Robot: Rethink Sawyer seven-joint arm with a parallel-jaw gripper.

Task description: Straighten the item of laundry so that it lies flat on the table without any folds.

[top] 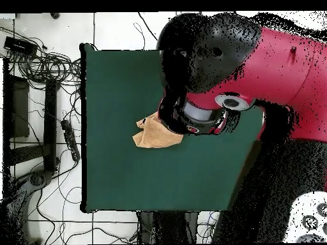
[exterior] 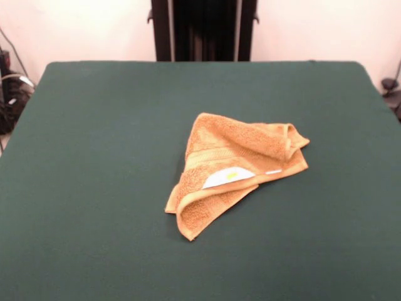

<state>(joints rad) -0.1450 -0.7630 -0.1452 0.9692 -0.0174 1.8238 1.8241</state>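
The item of laundry (exterior: 232, 166) is an orange-tan terry towel, folded over itself into a rough triangle a little right of the table's middle. A white patch with a yellow mark (exterior: 229, 177) peeks out from under the top fold, and a small white tag (exterior: 274, 171) shows near its right edge. The table (exterior: 94, 163) is dark green and far larger than the towel. In the overhead view the red and black arm (top: 255, 70) hangs above the table (top: 128, 178) and covers part of the towel (top: 152, 136). Neither view shows the gripper.
Cables and dark equipment (top: 45, 96) lie on the tiled floor beside the table's left side in the overhead view. More cables (exterior: 9, 88) show at the front view's left edge.
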